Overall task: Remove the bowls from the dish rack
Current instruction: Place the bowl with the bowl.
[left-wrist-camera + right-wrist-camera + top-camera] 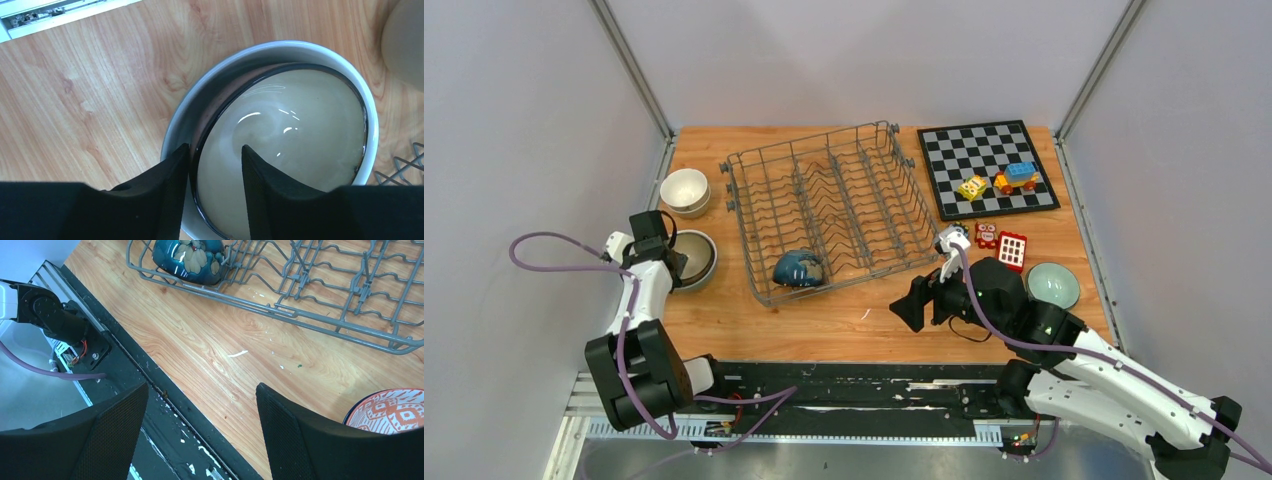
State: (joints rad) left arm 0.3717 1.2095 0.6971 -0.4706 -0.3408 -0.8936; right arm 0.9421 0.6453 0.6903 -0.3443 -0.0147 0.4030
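The grey wire dish rack [824,205] holds one dark blue flowered bowl [799,268] in its front left corner, also seen as the blue bowl [189,255] in the right wrist view. Left of the rack, a beige bowl with a dark rim [290,130] sits nested in a grey-white bowl [220,75]. My left gripper [215,148] is open and straddles the inner bowl's rim, one finger outside it and one inside. My right gripper [201,387] is open and empty over the table's near edge, in front of the rack [320,315].
Two stacked white bowls [685,191] stand behind the nested pair. A teal bowl [1053,285] sits at the right, and an orange patterned bowl [387,412] lies close to my right gripper. The chessboard [989,168] with toy blocks lies at the back right.
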